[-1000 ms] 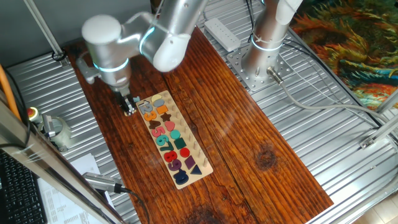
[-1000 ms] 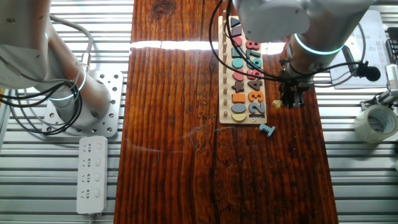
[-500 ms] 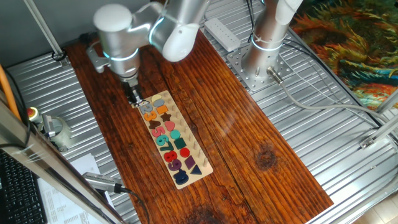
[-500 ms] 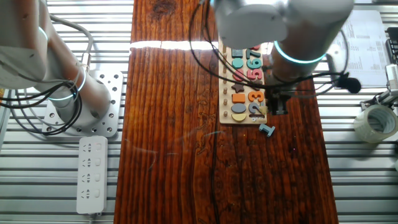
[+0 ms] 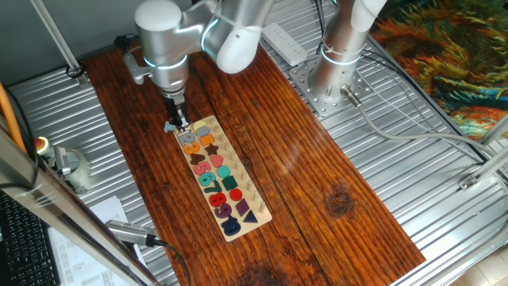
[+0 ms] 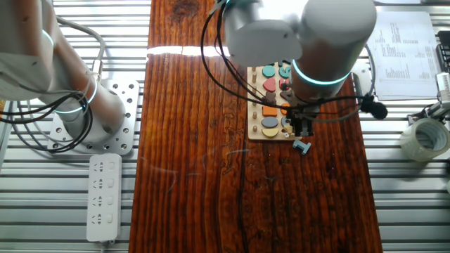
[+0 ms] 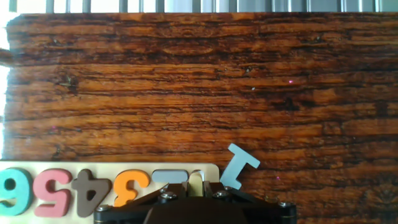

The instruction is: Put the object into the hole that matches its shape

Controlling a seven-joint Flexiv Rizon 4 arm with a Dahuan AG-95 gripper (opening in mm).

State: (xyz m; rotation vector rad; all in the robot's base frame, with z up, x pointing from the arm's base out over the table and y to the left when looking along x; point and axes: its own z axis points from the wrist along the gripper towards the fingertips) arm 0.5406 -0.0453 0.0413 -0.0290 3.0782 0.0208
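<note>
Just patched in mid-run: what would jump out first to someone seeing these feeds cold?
The big silver arm, with its tool hanging at the near end of the pale number board, over the low numerals. In the hand view a cream piece sits between the fingers, over the board's end. A light-blue loose piece lies on the dark wooden table just past that end.

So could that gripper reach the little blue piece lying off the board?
Probably yes: the blue piece lies uncovered on the table beside the board, near the gripper. But the gripper is holding the cream piece.
</note>
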